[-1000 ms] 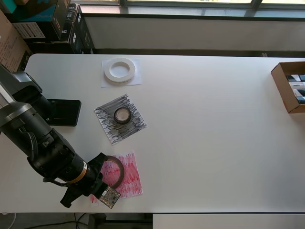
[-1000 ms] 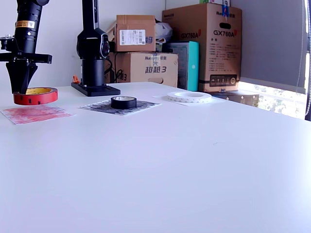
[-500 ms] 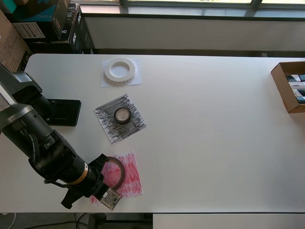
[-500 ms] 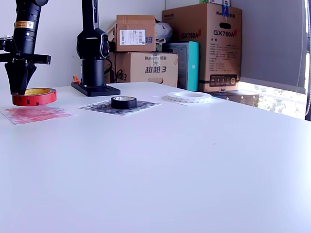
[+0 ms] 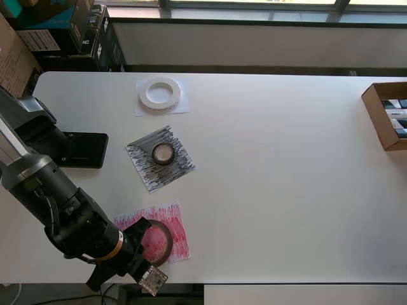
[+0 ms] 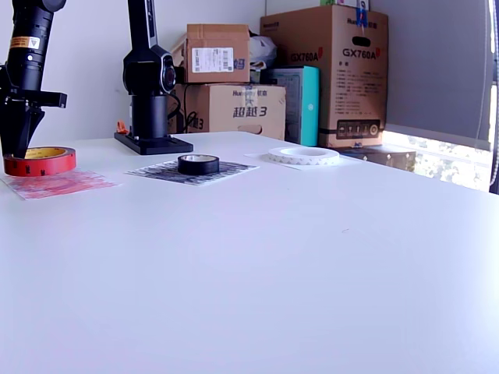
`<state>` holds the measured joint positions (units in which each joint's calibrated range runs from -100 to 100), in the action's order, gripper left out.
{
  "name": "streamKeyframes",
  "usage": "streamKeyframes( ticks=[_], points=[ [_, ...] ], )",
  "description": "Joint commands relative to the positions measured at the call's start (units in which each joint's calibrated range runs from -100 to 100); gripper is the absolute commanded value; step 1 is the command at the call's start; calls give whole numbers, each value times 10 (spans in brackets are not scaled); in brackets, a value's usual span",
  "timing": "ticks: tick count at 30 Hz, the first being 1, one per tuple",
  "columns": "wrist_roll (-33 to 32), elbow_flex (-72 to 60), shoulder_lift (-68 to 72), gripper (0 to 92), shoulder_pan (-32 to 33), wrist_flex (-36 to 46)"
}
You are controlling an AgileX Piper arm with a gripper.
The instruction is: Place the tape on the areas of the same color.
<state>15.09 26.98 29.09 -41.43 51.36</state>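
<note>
The white ring and black roll sit on matching sheets. The claw grips the red roll over the red sheet (near counter edge); only lowering and releasing remain.

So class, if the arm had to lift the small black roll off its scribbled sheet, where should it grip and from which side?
Come straight down from above: the black roll lies flat, hole upward. Probably pinch its wall, one finger in the hole, one outside.

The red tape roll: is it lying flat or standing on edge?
Flat. The red tape roll sits level at the red sheet, its open centre showing from overhead; it does not touch the sheet yet.
</note>
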Motion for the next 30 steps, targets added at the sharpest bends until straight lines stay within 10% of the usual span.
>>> streamKeyframes(
  ticks=[1, 30],
  points=[
    [4, 7, -1, 1, 7, 4],
    [0, 11, -1, 2, 14, 4]
  ],
)
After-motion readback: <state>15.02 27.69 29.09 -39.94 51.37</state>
